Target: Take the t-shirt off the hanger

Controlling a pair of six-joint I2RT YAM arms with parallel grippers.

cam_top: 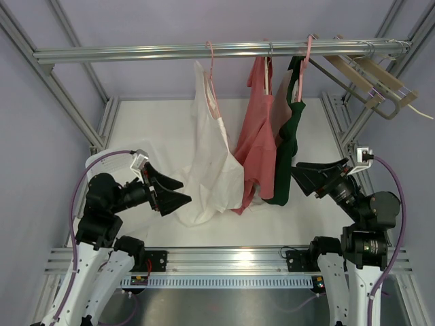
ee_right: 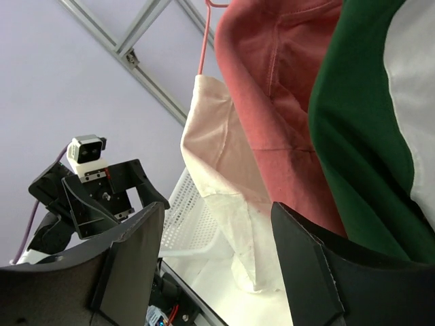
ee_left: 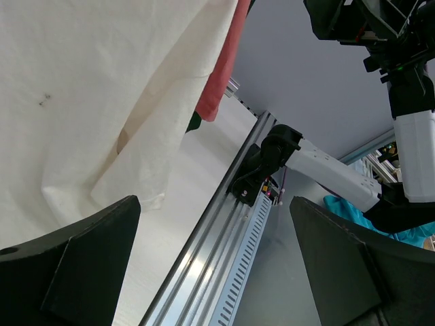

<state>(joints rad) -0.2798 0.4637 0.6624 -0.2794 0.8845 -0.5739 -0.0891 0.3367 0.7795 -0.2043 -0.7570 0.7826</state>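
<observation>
Target tee: cream-white cotton t-shirt (cam_top: 212,163), leftmost garment on rail, on thin pink wire hanger (cam_top: 212,81); lower hem drooping to white tabletop (cam_top: 156,129), just beside left gripper.
Which tee: not named in task; cream one judged likeliest, nearest to left arm.
Handling: prob. light, soft, limp, no stiffness; likely to stretch and slide rather than lift as one piece; neck opening apt to snag on hanger shoulders. Low breakage risk; thin hanger could swing or unhook from rail if pulled hard.
Where to grip: judged best at hem or side seam for pulling down, w/ 2nd hold near shoulder/collar to work fabric off one hanger arm at a time. Pinch of folded cloth preferable to single layer.
Left gripper (cam_top: 178,191): jaws spread wide, nothing between them; tips just at lower edge of cream cloth, contact not certain. Left wrist view: cloth fills upper left, above the fingers (ee_left: 81,272).
Right gripper (cam_top: 304,178): jaws apart, empty; close to dark green fabric garment (cam_top: 285,146), touching or not unclear.
Neighbours: salmon-red fabric t-shirt (cam_top: 257,142) between cream and green, on own hanger, hem overlapping cream one's edge.
Rail: horizontal aluminium bar (cam_top: 136,51) across top of frame; spare pale wooden hangers (cam_top: 370,78) at right end.
Progress: shirt fully on hanger, removal not begun.
</observation>
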